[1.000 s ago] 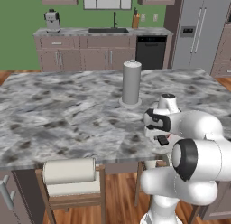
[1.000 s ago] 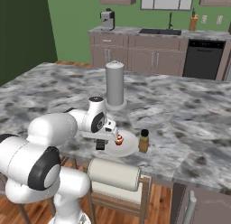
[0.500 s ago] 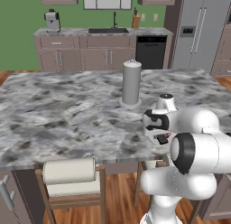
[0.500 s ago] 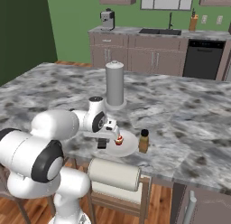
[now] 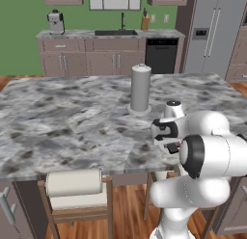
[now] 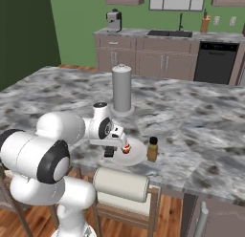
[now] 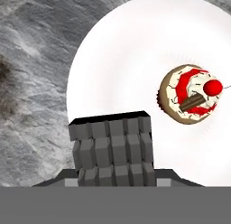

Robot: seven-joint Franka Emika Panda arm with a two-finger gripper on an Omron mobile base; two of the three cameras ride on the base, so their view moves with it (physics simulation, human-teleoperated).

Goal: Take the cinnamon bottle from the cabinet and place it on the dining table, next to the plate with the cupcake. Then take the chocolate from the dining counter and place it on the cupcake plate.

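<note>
My gripper (image 6: 110, 149) is shut on the chocolate (image 7: 112, 148), a dark segmented bar seen end-on in the hand view. It hangs low over the near-left part of the round white plate (image 7: 131, 47). The cupcake (image 7: 189, 94), with red swirl and cherry, sits on the plate to the right of the bar, apart from it. In the right base view the plate (image 6: 136, 156) lies near the dining table's (image 6: 201, 121) front edge, with the cupcake (image 6: 126, 148) on it. The amber cinnamon bottle (image 6: 152, 149) stands upright just right of the plate. The left base view shows the gripper (image 5: 171, 146) below the hand.
A tall grey paper-towel cylinder (image 6: 121, 88) stands on the marble behind the hand. A wooden chair with a rolled cream cushion (image 6: 119, 183) is tucked under the table's front edge. The back worktop with sink (image 6: 167, 34) and a coffee machine (image 6: 113, 18) lie far off.
The arm's elbow has shifted slightly. The hand with the chocolate stays over the plate's near-left part, hardly moved.
</note>
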